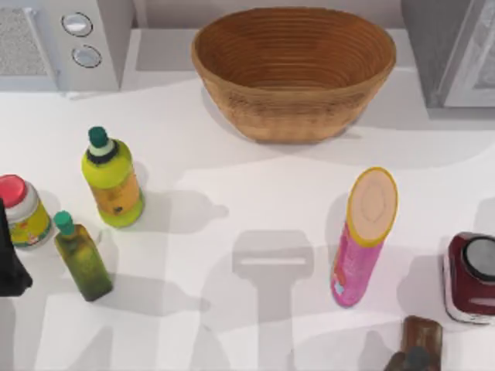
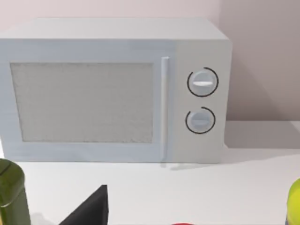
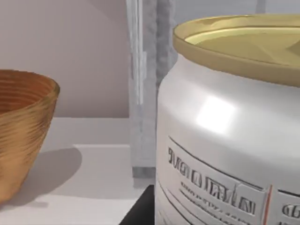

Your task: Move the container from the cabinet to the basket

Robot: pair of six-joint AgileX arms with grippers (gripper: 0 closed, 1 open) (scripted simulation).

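Observation:
The container, a silver can point(image 3: 225, 140) with small print and a red line on its label, is very close in the right wrist view. A dark part of my right gripper point(image 3: 140, 213) lies right beside it; whether it grips the can is hidden. From above, another object point(image 1: 470, 278) has a dark red side and a grey top and is at the table's right edge. The wicker basket point(image 1: 294, 69) stands at the back centre. The grey cabinet point(image 1: 433, 46) is at the back right, its pale door point(image 1: 473, 62) swung out. My left arm point(image 1: 11, 259) is parked at the left edge.
A white microwave point(image 1: 69, 39) fills the back left. Left of centre stand a yellow-green bottle point(image 1: 114, 179), an olive bottle point(image 1: 81, 259) and a red-capped jar point(image 1: 23, 212). A pink tube point(image 1: 363, 236) stands right of centre, a brown bottle point(image 1: 421, 340) at the front right.

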